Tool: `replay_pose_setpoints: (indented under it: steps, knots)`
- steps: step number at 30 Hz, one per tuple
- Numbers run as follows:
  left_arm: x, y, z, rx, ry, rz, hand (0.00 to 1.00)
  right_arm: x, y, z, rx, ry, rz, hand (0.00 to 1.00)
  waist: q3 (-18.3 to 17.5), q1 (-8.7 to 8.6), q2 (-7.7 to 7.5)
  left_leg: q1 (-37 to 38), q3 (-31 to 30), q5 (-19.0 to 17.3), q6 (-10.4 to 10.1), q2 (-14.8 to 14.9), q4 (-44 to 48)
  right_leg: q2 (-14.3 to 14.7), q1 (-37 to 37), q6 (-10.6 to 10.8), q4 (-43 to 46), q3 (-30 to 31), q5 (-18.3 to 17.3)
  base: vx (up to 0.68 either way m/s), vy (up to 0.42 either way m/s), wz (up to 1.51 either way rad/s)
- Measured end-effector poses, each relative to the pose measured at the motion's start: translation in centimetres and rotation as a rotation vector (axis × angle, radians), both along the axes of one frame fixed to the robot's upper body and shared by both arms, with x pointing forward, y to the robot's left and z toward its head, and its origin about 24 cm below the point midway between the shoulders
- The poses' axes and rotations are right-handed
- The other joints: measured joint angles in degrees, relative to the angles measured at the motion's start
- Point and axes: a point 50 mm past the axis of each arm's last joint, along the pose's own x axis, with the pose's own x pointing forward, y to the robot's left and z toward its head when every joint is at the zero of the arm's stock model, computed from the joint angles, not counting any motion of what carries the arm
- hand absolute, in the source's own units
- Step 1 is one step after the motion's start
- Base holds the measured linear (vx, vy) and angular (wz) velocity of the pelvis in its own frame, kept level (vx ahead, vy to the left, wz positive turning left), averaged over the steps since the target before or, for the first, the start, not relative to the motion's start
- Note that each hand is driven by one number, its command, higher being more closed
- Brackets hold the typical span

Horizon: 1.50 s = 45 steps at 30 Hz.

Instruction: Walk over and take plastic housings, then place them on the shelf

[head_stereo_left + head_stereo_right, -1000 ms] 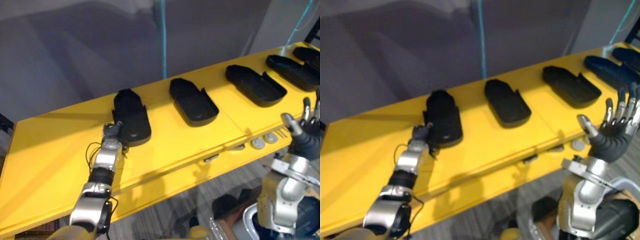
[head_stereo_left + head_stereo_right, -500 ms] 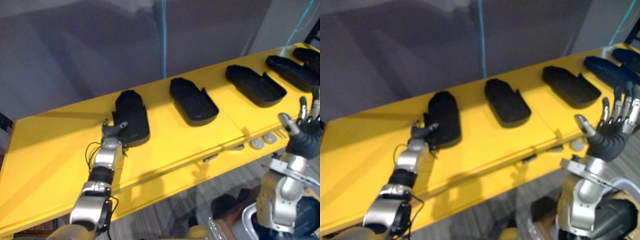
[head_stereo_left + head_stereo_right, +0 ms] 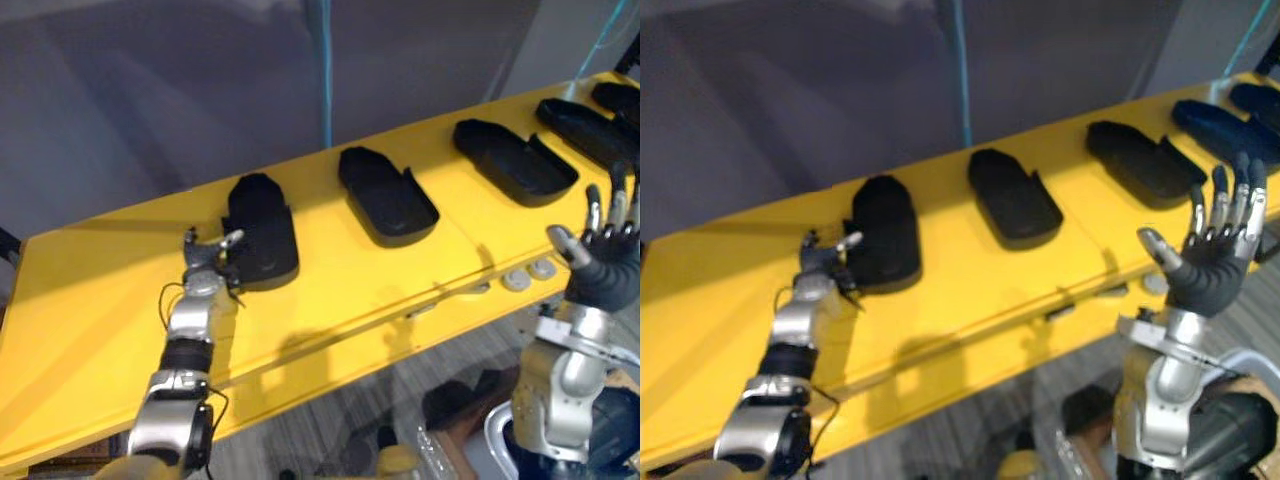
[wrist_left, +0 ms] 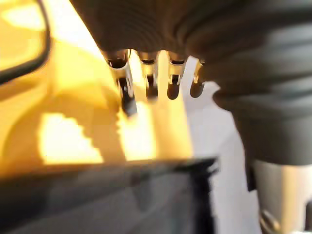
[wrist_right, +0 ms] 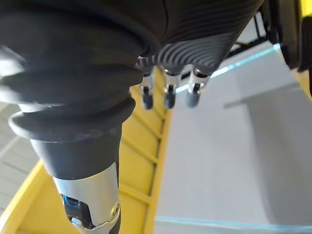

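Check the left hand [image 3: 204, 256] first: its fingers are spread and relaxed, holding nothing, and it sits over the yellow table [image 3: 95, 300] just beside the near left edge of the leftmost plastic housing [image 3: 262, 236]. You cannot tell from the head views whether the thumb touches that housing. In the left wrist view the fingers [image 4: 146, 73] reach straight out over the yellow surface.

Find the right hand [image 3: 1206, 274] raised off the front edge of the table at the right end, palm toward the head camera, fingers straight and fanned, empty.

Note the row of black housings lying flat along the table, the last two close together and the right ones more slanted than the leftmost: after the leftmost, the second housing [image 3: 388, 197], the third housing [image 3: 514, 160], the fourth housing [image 3: 583, 121] and the fifth housing [image 3: 621, 97] at the far right corner.

Observe two round silver fasteners [image 3: 528, 275] on the front lip below the third housing. A plain grey wall [image 3: 150, 90] stands behind the table, with a thin teal vertical strip [image 3: 323, 70] on it. Grey carpet floor [image 3: 330, 435] lies below the front edge.
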Motion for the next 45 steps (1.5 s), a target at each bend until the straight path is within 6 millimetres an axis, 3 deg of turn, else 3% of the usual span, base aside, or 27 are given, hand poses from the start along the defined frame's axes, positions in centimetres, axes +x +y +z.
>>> replay_pose_setpoints:
  steps: [8,14,18,20,25,45]
  knots:
    - [-0.6,1.1,3.1,0.013,-0.180,0.030,0.00,0.0,0.0,0.4,-0.030,-0.005,0.009,0.00,0.3,1.44,0.59,-0.1,-0.2,0.0,0.0,0.0,0.1,-0.1,0.0,0.0,0.0,-0.2,0.0,0.00,0.000,0.00]
    - [-3.5,1.8,5.6,-0.035,-0.397,-0.015,0.00,-0.2,0.4,0.6,-0.036,-0.016,0.025,0.00,0.3,1.63,1.09,-0.1,-0.5,0.0,0.0,0.0,0.1,-0.2,0.1,-0.1,0.0,-0.6,-0.1,0.00,-0.001,0.02]
    - [-5.6,1.0,4.2,-0.083,-0.396,-0.063,0.00,-0.7,0.6,0.9,-0.058,-0.028,0.039,0.00,-0.1,2.02,2.70,-0.9,-1.5,0.0,0.1,-0.1,0.8,-0.4,0.3,-0.1,0.0,-1.7,-0.2,0.00,-0.004,0.13]
    - [-6.6,0.3,2.3,-0.127,-0.352,-0.072,0.00,-0.7,0.6,0.7,-0.056,-0.011,0.040,0.00,-0.2,2.89,3.47,-1.0,-1.5,0.0,0.1,0.1,1.0,-0.2,0.3,-0.1,0.0,-1.8,-0.2,0.00,0.000,0.00]
    - [-7.7,-0.1,-0.3,-0.157,-0.250,-0.107,0.00,-0.7,0.8,0.3,-0.050,0.012,0.048,0.00,-0.5,3.19,3.84,-1.1,-1.9,0.0,0.0,0.3,1.4,-0.1,0.7,-0.2,0.0,-2.4,-0.3,-0.02,-0.003,0.02]
    - [-7.4,-2.0,-1.2,-0.313,-0.204,-0.303,0.00,-0.9,0.6,-0.4,-0.041,0.051,0.039,0.00,-1.1,3.65,4.61,-2.1,-2.1,-0.1,0.1,0.5,1.9,0.0,0.1,-0.3,-0.1,-2.6,-0.1,0.00,0.000,0.01]
